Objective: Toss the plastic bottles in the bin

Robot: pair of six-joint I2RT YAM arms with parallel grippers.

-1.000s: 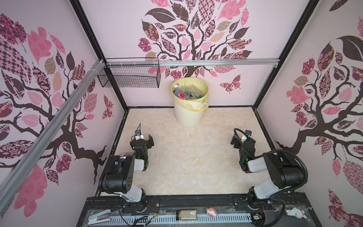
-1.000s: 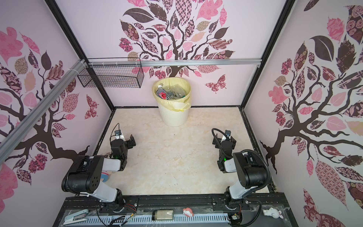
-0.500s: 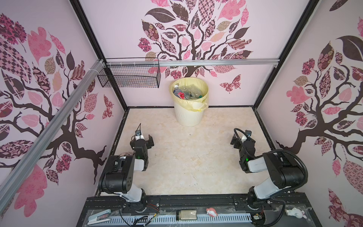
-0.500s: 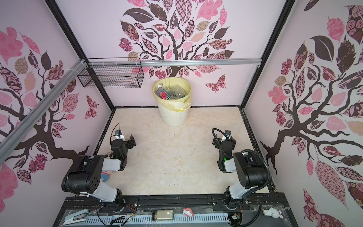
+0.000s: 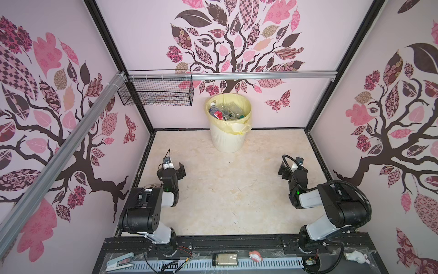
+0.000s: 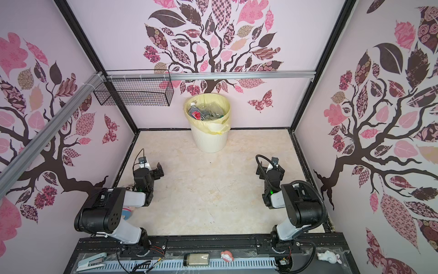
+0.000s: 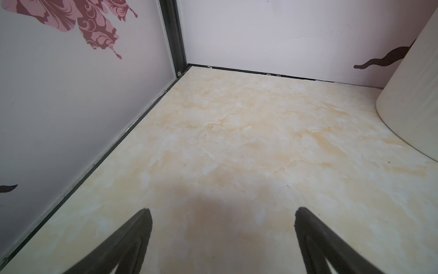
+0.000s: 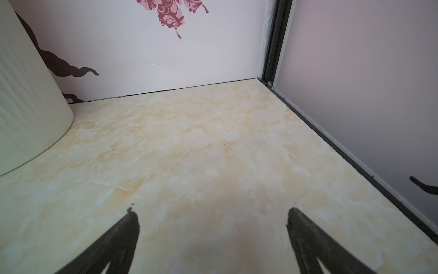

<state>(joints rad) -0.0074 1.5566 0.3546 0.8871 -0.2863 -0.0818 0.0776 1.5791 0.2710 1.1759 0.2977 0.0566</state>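
At the far edge of the desk (image 5: 227,194), right up against the back wall, the bin (image 5: 227,140) is sitting upright with its yellow bag folded over the rim. The plastic bottles (image 5: 225,112) are lying jumbled inside it, 1 red label showing. Both arms are sitting folded back, well apart from the bin. The left claw (image 7: 222,213) is hanging low over the desk with jaws spread wide, gripping nothing, and the right claw (image 8: 212,211) is doing the same on its side. A black wire basket (image 5: 156,95) is hanging on the rail nearby.
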